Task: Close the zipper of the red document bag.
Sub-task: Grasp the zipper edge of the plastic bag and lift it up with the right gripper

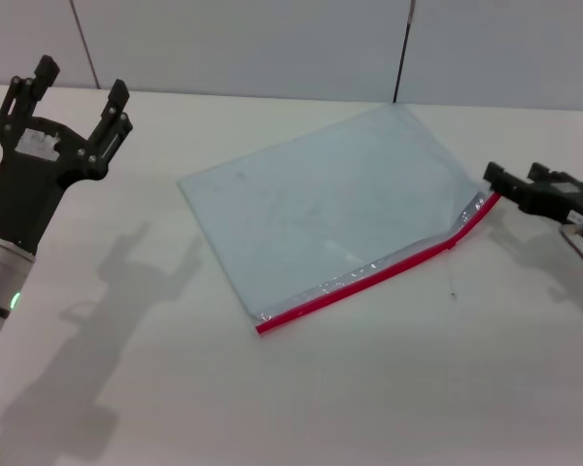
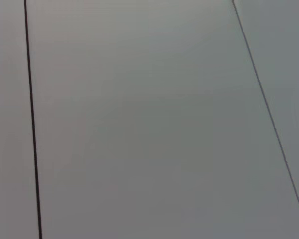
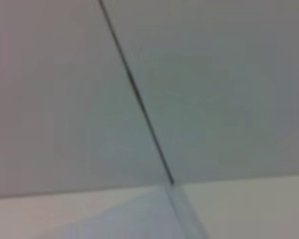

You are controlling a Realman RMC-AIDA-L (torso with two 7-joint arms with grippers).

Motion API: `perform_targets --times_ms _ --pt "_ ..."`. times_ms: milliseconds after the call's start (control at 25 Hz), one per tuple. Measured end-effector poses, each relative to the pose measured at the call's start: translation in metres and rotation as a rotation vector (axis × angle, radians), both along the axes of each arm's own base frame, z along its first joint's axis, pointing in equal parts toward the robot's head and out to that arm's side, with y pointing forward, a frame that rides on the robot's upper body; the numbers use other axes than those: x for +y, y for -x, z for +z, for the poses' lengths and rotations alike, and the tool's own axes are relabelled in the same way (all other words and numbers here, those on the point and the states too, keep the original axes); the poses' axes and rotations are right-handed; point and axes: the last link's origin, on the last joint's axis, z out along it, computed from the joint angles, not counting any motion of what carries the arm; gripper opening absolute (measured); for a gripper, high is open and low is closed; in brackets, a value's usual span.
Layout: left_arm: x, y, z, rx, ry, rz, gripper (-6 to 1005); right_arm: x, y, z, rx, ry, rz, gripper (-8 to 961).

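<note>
On the pale worktop [image 1: 301,398] lay the flat, translucent pale-blue plastic document bag [image 1: 321,209], its thin red zipper strip [image 1: 374,282] along the near long edge. The right hand [image 1: 497,184] met the zipper's right end, jaws open. The left hand [image 1: 78,87] hovered wide apart, well left.

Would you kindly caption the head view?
Right claw at the red document bag's zipper end; left claw raised, open.
</note>
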Motion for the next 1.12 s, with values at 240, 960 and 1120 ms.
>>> perform_targets --times_ms 240,960,1120 --pt "0.0 -0.001 0.0 -0.001 0.003 -0.004 791 0.005 0.004 -0.008 -0.028 0.074 -0.016 804" --pt "0.001 -0.002 0.0 -0.002 0.004 -0.006 790 0.01 0.02 -0.026 -0.059 0.164 -0.014 789" --pt "0.001 -0.002 0.0 -0.002 0.005 -0.007 790 0.01 0.022 -0.028 -0.061 0.171 -0.007 720"
